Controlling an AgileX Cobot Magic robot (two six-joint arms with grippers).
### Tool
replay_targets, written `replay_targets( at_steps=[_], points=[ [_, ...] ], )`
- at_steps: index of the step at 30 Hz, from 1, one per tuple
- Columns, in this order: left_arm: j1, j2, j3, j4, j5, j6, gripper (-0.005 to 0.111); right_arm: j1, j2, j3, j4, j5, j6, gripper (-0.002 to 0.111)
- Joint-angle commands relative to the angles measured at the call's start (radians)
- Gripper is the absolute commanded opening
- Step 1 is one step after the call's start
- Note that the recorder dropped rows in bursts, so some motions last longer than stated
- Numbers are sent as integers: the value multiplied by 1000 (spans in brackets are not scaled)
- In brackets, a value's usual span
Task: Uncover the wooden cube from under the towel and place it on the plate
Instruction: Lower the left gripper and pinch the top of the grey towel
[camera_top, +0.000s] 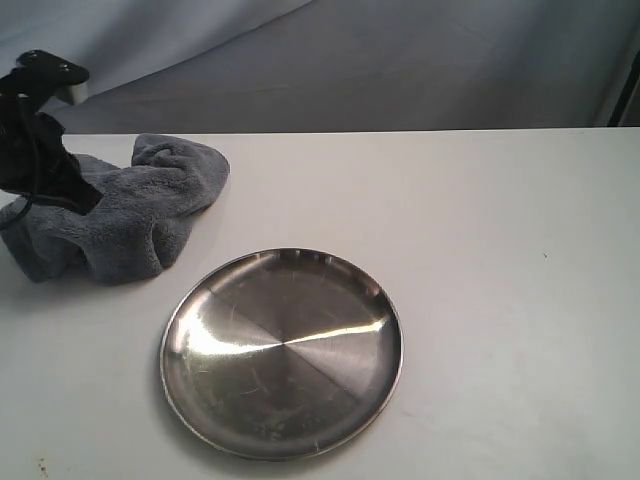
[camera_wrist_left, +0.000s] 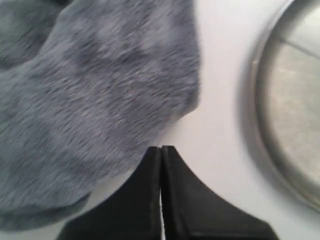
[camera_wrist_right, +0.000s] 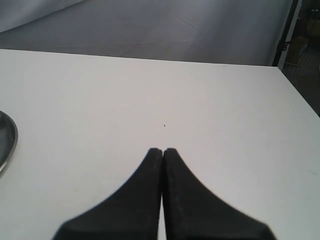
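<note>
Uncovering step, and it's not yet done. The wooden cube is nowhere to be seen, so by my reckoning it sits under the towel (camera_top: 140, 215), heaped at the far left of the desk (camera_top: 500, 250). The left gripper (camera_wrist_left: 161, 150) hovers at the towel's edge, fingers clenched together with nothing between them, tips over bare desk just beside the plush. The next move calls for parting those fingers, pinching a fold and drawing the cloth away from the plate (camera_top: 282, 352) — not across it. Room is tight there: the desk's far edge runs just behind the towel, and the plate rim is near. The right gripper (camera_wrist_right: 163, 150) is clenched and empty too, over wide open desk to the right of the plate — plenty of space to come in for the cube.
</note>
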Motion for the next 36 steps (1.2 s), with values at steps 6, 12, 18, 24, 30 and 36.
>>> replay_targets(
  at_steps=[6, 12, 18, 24, 30, 36],
  points=[
    [0, -16, -2, -487, -220, 250, 0, 1, -6, 3, 4, 0, 3, 0],
    [0, -65, -2, -372, -391, 241, 0, 1, -6, 3, 4, 0, 3, 0],
    [0, -92, -2, 5, -420, 6, 0, 1, -6, 3, 4, 0, 3, 0],
    [0, -98, -2, 395, -318, -256, 0, 1, -6, 3, 4, 0, 3, 0],
    [0, -98, -2, 423, -158, -307, 0, 1, -6, 3, 4, 0, 3, 0],
    [0, -98, -2, 329, -150, -305, 0, 1, -6, 3, 4, 0, 3, 0]
  ],
)
